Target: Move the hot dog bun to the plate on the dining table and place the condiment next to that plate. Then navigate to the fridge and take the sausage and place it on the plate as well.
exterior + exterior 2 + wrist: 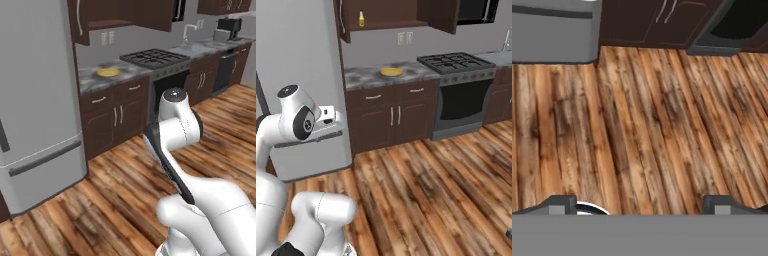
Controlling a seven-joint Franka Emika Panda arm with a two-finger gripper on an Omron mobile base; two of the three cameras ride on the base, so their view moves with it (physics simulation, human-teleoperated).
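Grey steel fridge [35, 100] stands left of us; no legible writing anywhere. Our gripper [639, 204] hangs over wooden plank floor [637, 125], fingers fully spread, empty. Yellow condiment bottle [361, 18] sits in the open upper cabinet [391, 15].

fridge: the fridge [40, 100] stands at my left, against the wall
cabinets: the lower cabinets [116, 114] sit just right of the fridge, under the tabletop [90, 77]
plate: a plate [108, 73] lies on the tabletop, left of the stove [155, 58]
bottle: a bottle [361, 19] stands in the upper cabinet [386, 15], above the tabletop
sink: farther right, beyond the stove
floor: my hand [640, 202] hangs over the floor [642, 125], before the cabinets
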